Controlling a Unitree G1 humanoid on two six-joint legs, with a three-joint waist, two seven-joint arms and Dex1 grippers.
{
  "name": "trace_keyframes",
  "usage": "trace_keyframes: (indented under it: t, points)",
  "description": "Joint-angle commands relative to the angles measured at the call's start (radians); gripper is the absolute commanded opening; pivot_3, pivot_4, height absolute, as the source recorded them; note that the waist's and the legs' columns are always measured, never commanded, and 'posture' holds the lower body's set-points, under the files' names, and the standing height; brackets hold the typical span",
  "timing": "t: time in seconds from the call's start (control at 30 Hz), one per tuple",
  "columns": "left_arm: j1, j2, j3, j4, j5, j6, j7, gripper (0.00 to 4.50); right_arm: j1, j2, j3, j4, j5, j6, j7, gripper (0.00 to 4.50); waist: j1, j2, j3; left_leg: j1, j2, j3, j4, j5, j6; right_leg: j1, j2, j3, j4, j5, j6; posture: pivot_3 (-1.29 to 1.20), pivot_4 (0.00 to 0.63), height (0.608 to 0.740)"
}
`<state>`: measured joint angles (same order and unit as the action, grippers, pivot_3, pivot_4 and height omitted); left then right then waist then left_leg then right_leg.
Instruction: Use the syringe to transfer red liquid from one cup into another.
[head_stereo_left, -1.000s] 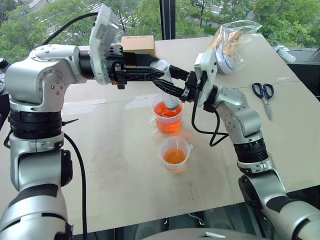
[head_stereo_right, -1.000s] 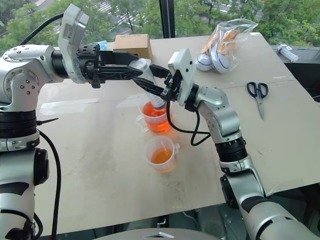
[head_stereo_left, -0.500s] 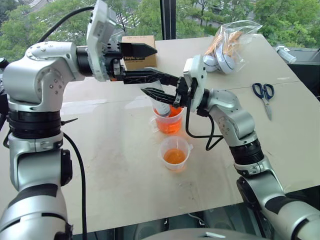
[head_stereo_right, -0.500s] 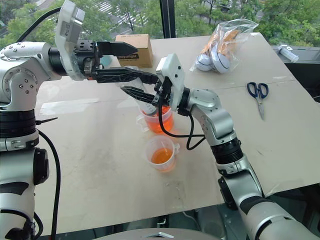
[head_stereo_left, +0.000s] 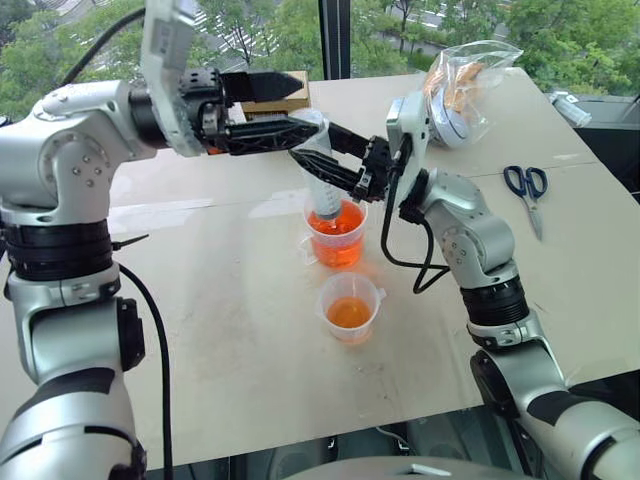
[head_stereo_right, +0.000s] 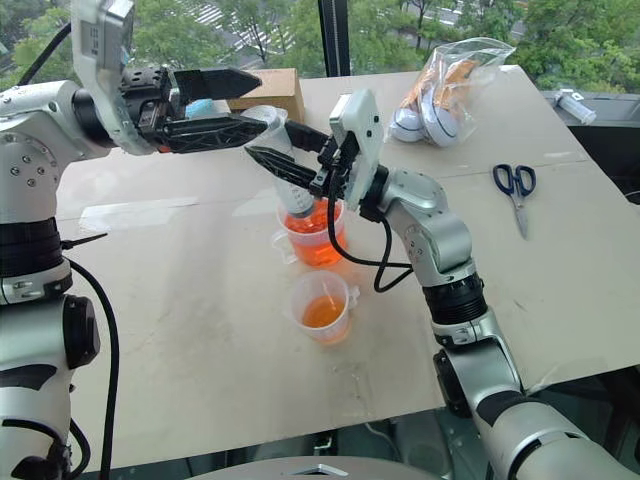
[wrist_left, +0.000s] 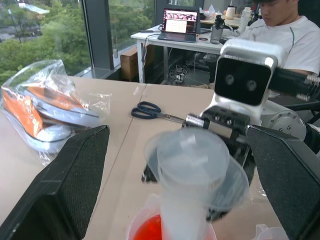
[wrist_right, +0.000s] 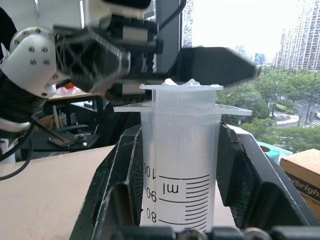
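i see the table (head_stereo_left: 220, 330) first, pale top, window and trees behind it. back edge has a cardboard box (head_stereo_right: 268, 88), and a clear plastic bag (head_stereo_left: 462, 85) sits on the far right side with orange and white stuff inside. scissors (head_stereo_left: 528, 190) with blue handles lie flat on the right, well apart from the cups.

two cups near table centre: far cup (head_stereo_left: 336, 236) holds more of the red-orange liquid, near cup (head_stereo_left: 350, 306) sits just in front of it with a shallower layer. they're close but not touching as far as i can tell.

right gripper (head_stereo_left: 322, 170) comes in from the right, fingers clamped on the syringe (head_stereo_right: 290, 180) barrel; right wrist view shows both pads pressed against the barrel sides just under the flange. syringe is tilted, tip down inside the far cup, top end leaning toward the robot's left.

left gripper (head_stereo_left: 290, 105) reaches in level from the left, fingers spread wide, gripping nothing. in the left wrist view its fingers (wrist_left: 70, 185) stand clear on either side of the syringe's top end.

a person in a white shirt (wrist_left: 287, 37) sits at a desk in the background of the left wrist view.
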<state>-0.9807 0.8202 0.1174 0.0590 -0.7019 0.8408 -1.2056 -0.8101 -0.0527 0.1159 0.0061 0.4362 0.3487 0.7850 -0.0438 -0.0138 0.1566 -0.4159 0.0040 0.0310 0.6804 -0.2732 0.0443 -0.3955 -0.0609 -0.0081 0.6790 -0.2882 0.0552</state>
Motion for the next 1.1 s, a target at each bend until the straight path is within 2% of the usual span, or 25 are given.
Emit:
trace_keyframes:
  t: [0.03,0.07,0.17,0.87,0.97,1.1]
  points:
    - [0.013,-0.001,0.023,-0.041,-0.024,0.0,0.005,3.94,-0.017,0.002,-0.01,-0.028,0.016,-0.016,0.0,1.6,0.0,0.0,0.0,0.0,0.0,0.0,0.0,0.0,0.0,0.0,0.0,0.0,0.0,0.0,0.0,0.0,0.15,0.74]
    - [0.014,-0.003,0.021,-0.042,-0.026,-0.001,0.008,3.69,-0.017,0.001,-0.009,-0.028,0.016,-0.016,0.0,1.6,0.0,0.0,0.0,0.0,0.0,0.0,0.0,0.0,0.0,0.0,0.0,0.0,0.0,0.0,0.0,0.0,0.15,0.74]
    - [0.015,-0.006,0.02,-0.044,-0.028,-0.006,0.011,2.29,-0.016,-0.001,-0.005,-0.031,0.017,-0.017,0.002,1.6,0.0,0.0,0.0,0.0,0.0,0.0,0.0,0.0,0.0,0.0,0.0,0.0,0.0,0.0,0.0,0.0,0.15,0.74]
    - [0.021,0.011,-0.029,-0.034,0.017,-0.043,-0.007,2.29,-0.011,-0.007,0.014,-0.041,0.017,-0.016,0.01,1.6,0.0,0.0,0.0,0.0,0.0,0.0,0.0,0.0,0.0,0.0,0.0,0.0,0.0,0.0,0.0,0.0,0.15,0.74]
    - [0.019,0.008,-0.033,-0.028,0.018,-0.043,-0.013,1.46,-0.012,-0.007,0.015,-0.039,0.017,-0.017,0.008,1.6,0.0,0.0,0.0,0.0,0.0,0.0,0.0,0.0,0.0,0.0,0.0,0.0,0.0,0.0,0.0,0.0,0.15,0.74]
    - [0.019,0.002,-0.051,-0.021,0.04,-0.057,-0.013,1.41,-0.014,-0.006,0.014,-0.04,0.016,-0.018,0.005,1.6,0.0,0.0,0.0,0.0,0.0,0.0,0.0,0.0,0.0,0.0,0.0,0.0,0.0,0.0,0.0,0.0,0.15,0.74]
